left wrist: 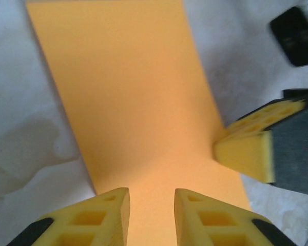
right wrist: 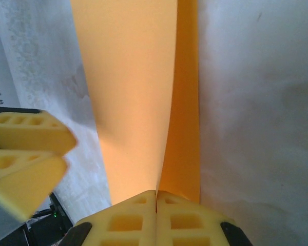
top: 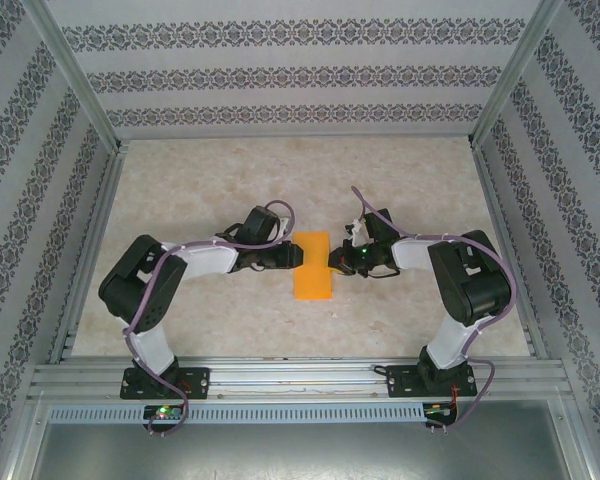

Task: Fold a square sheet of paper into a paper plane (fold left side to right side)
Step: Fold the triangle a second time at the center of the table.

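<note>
Midway between the left and right edges of the table (top: 230,190), we pinch the right edge of the half-folded square sheet of paper (top: 312,265) in the closed right gripper (right wrist: 156,197), presumably to align its layers, while the left gripper (left wrist: 152,197), slightly parted and empty, is poised at the left edge.

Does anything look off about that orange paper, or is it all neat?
The folded orange paper isn't lying flat: where the right gripper pinches its edge, the top layer bows away from the bottom one. No tears visible.

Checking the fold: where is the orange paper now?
In the top view the orange paper lies at the table's centre, between the left gripper and right gripper.
</note>
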